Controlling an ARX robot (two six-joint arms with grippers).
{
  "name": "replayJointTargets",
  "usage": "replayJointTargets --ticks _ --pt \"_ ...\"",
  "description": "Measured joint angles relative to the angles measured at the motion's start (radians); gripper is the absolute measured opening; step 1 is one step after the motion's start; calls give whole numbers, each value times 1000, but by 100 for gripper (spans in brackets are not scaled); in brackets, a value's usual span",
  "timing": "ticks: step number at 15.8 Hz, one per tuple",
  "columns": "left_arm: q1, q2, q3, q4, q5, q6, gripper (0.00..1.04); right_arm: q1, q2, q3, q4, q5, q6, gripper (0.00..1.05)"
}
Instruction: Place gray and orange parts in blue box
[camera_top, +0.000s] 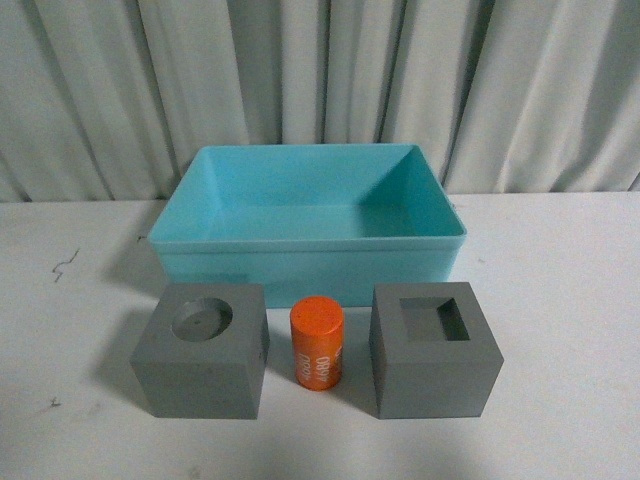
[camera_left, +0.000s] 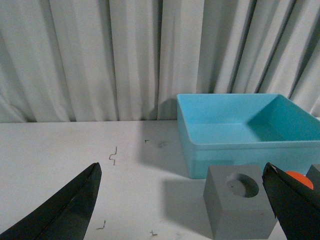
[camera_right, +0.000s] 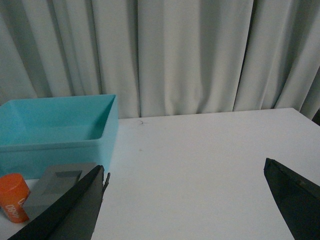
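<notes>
Orange cylinder (camera_top: 317, 342) stands between round-recess cube (camera_top: 200, 368) and square-recess cube (camera_top: 436, 365), before blue box (camera_top: 305, 266)

Orange cylinder (camera_top: 317, 343): we see white lettering printed sideways on its wall, in the front and right wrist views. It is too small for us to read reliably.

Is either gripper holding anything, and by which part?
Nothing is held. The left gripper and right gripper are open and empty; the round-recess cube, square-recess cube and orange cylinder sit on the table.
</notes>
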Motion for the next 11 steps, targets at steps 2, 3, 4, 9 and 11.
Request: replayJointTargets --ticks 2,3,4,9,11 --pt "0 0 0 0 0 0 98 0 0 0 0 0 0 98" --pt "0 0 0 0 0 0 98 0 0 0 0 0 0 98" --pt "0 0 0 0 0 0 98 0 0 0 0 0 0 98" --pt "0 0 0 0 0 0 98 0 0 0 0 0 0 98" --pt "0 0 0 0 0 0 98 0 0 0 0 0 0 98"
